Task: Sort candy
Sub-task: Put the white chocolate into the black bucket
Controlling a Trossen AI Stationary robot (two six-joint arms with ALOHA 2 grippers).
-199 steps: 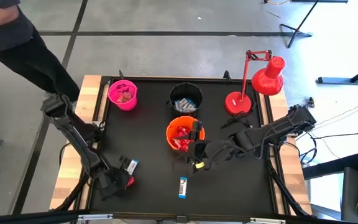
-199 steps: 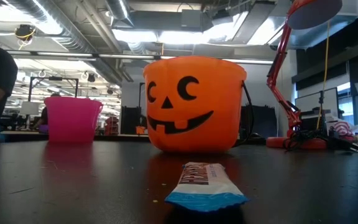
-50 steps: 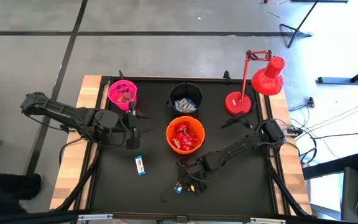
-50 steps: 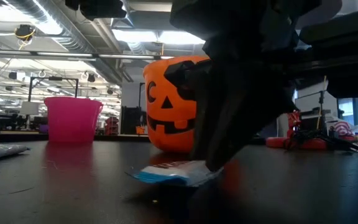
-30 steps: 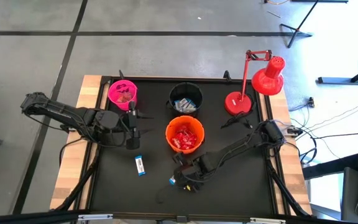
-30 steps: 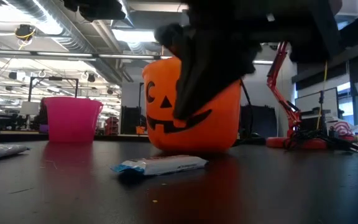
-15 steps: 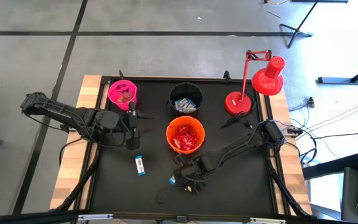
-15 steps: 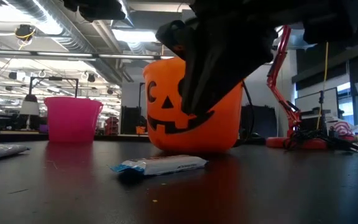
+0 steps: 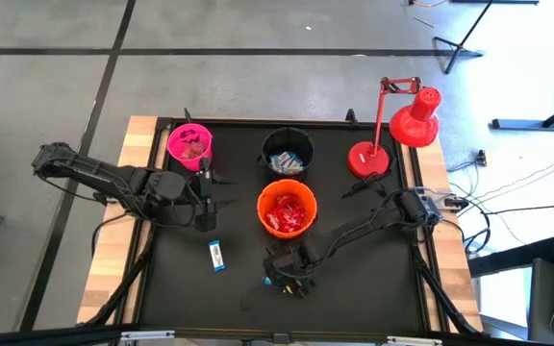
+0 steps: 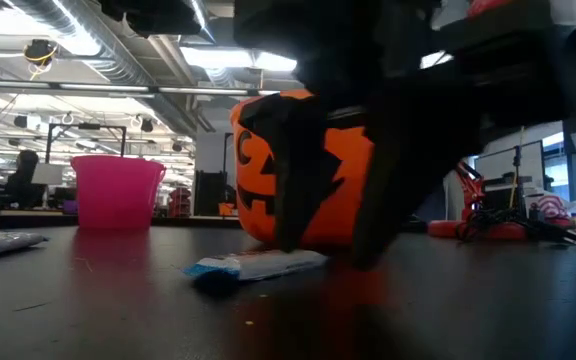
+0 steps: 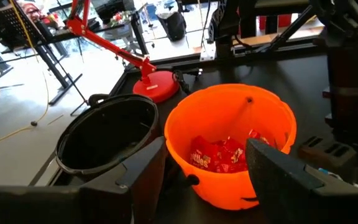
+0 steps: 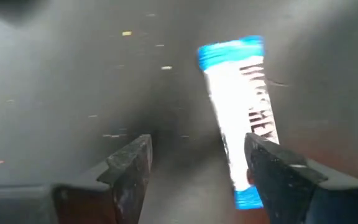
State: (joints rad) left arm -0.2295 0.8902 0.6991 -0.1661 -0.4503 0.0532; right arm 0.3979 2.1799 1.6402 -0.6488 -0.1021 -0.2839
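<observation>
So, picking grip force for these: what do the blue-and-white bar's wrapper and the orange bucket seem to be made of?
The blue-and-white bar: thin glossy plastic film, probably, judging by its crimped blue ends and the printed white face. The orange bucket: smooth moulded plastic, likely rigid, with an even thin wall, a rolled rim and a soft sheen inside.

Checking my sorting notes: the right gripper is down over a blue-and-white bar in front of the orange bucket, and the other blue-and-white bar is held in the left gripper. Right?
Not quite. In the high view the other blue-and-white bar lies loose on the table, apart from the left gripper, which is open and empty. The right gripper is indeed low over its bar before the orange bucket.
</observation>
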